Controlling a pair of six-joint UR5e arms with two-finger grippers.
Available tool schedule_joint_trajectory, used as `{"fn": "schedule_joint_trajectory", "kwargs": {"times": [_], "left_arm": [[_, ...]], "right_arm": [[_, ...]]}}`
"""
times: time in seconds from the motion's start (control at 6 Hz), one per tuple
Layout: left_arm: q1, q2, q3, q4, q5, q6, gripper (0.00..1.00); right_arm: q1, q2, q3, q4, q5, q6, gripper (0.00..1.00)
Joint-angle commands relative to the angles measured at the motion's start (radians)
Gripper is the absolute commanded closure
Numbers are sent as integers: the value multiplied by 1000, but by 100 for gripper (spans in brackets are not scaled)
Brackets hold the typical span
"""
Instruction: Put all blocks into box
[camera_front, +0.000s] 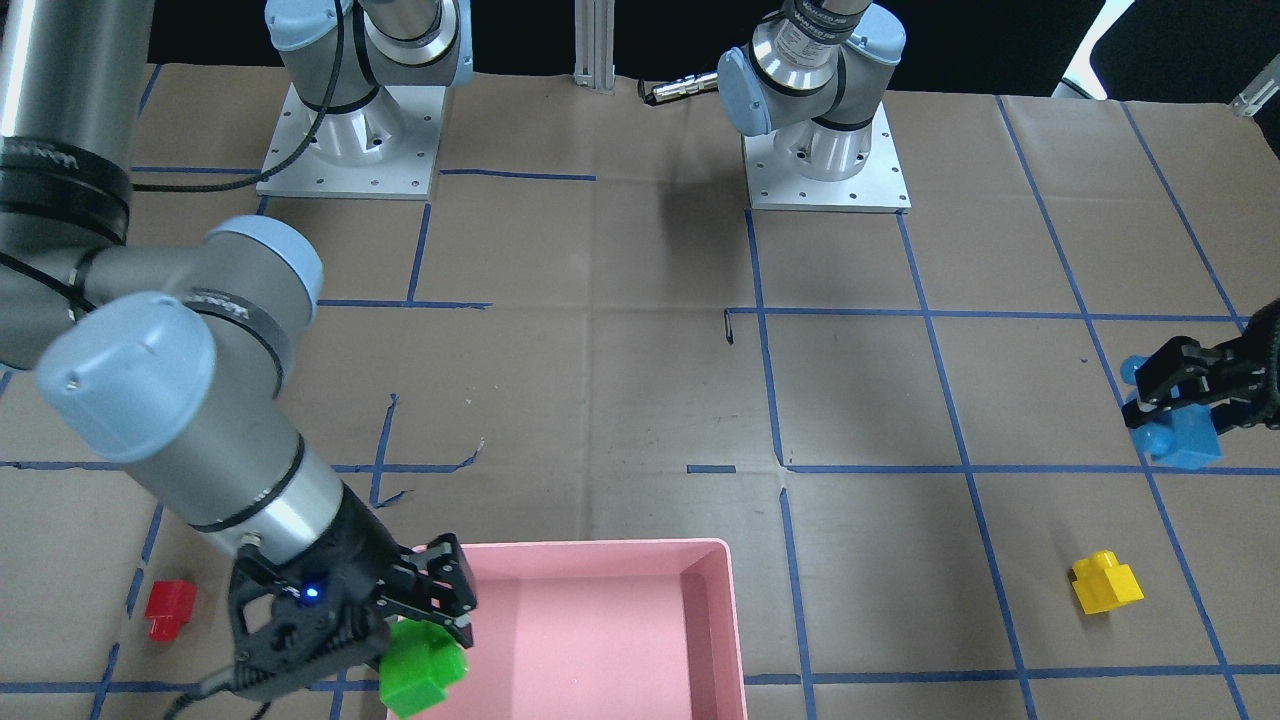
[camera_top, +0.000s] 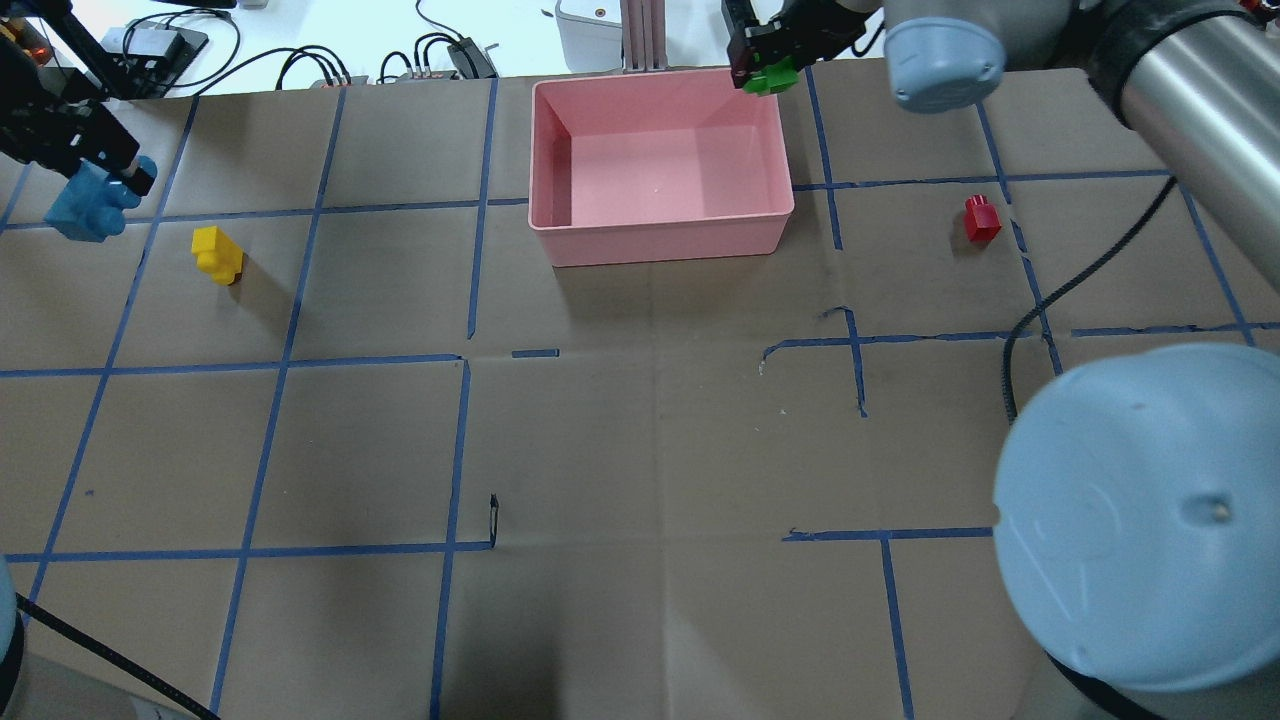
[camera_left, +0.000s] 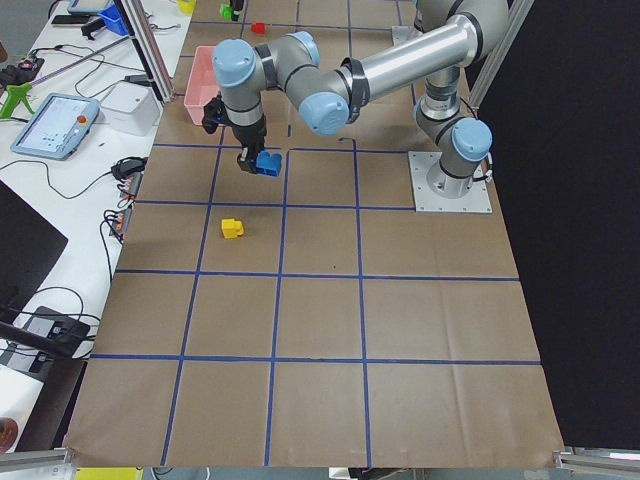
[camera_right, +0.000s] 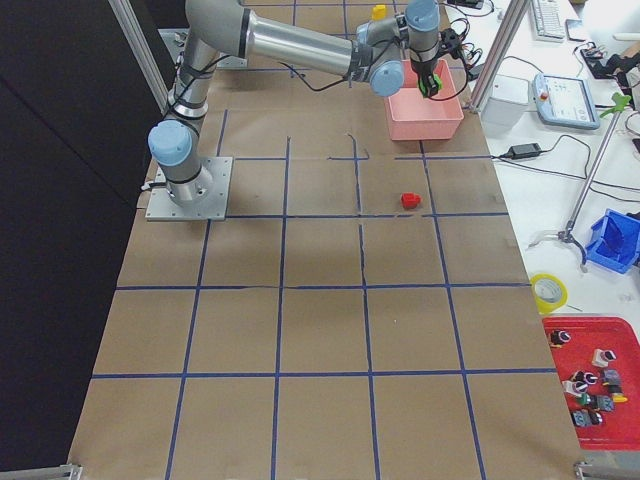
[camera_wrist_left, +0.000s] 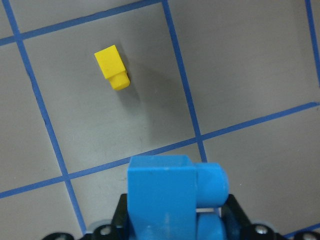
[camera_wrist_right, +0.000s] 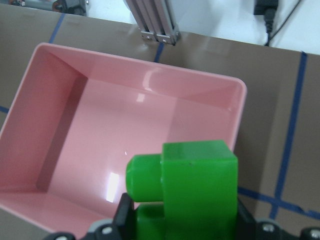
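My right gripper (camera_top: 765, 62) is shut on the green brick (camera_top: 770, 78) and holds it above the far right corner of the pink tray (camera_top: 660, 240). The right wrist view shows the green brick (camera_wrist_right: 195, 190) over the tray's rim (camera_wrist_right: 240, 100); the tray's inside is bare. My left gripper (camera_top: 100, 175) is shut on the light blue brick (camera_top: 85, 205) and holds it high above the table at the far left. The yellow brick (camera_top: 217, 254) lies on the table close by, also in the left wrist view (camera_wrist_left: 113, 67). The red brick (camera_top: 981, 218) lies right of the tray.
Blue tape lines grid the brown table cover. An aluminium post (camera_top: 640, 35) stands just behind the tray. Cables and boxes (camera_top: 440, 55) lie past the far table edge. The arm bases (camera_front: 825, 150) stand at the robot's side.
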Motion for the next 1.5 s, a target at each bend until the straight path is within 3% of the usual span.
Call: {"fn": "schedule_joint_trajectory", "kwargs": {"times": [0.0, 0.17, 0.5, 0.67, 0.83, 1.0, 1.33], "left_arm": [[-151, -124, 172, -21, -6, -246, 100], [-202, -176, 225, -21, -10, -327, 100], [-274, -252, 271, 5, -7, -418, 100], [-308, -272, 285, 6, -1, -472, 100], [-354, -287, 285, 23, 1, -525, 100], [-394, -316, 287, 90, -1, -588, 100], [-510, -358, 299, 129, 2, -726, 100]], "right_arm": [[86, 82, -42, -61, 4, 96, 58], [103, 81, -39, -64, -12, 111, 1], [100, 63, -33, -44, -26, 109, 1], [76, 47, -23, -35, -98, 112, 3], [26, -39, 44, 53, -191, 104, 8], [-58, -156, 143, 189, -219, 98, 8], [-285, -317, 371, 203, -318, 102, 13]]}}
